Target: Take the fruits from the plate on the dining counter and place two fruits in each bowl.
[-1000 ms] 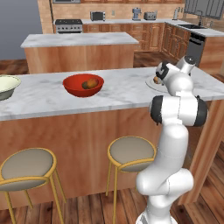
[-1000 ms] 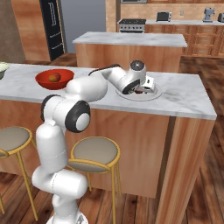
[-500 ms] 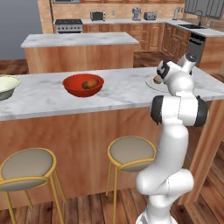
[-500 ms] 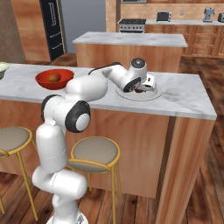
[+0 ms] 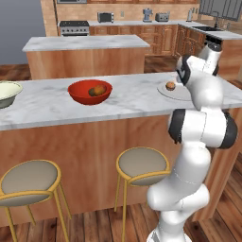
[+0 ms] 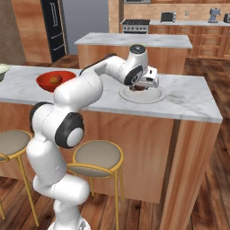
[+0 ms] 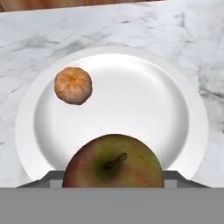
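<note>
Tool: the tool [image 6: 143, 85] is low over the plate [image 7: 183, 109], jaws part closed around the apple [image 7: 114, 162]; fingertips hidden behind the fruit, so the grip reads as clenched on it.
Apple: red-green, stem toward the camera in the hand view, at the near rim of the plate, between the jaws.
Orange: a small peeled orange [image 7: 73, 85] lies on the plate, apart from the apple, toward the far left of the dish in the hand view; also seen at [image 5: 170, 85].
Plate: white, flat, on the marble bench [image 6: 188, 101] near its right end.
Red bowl: the red bowl [image 5: 90, 91] stands mid-bench, well apart from the plate, with two fruits, one dark greenish and one brown-orange, inside.
Cream bowl: the cream bowl [image 5: 6, 93] stands at the far left of the bench.
</note>
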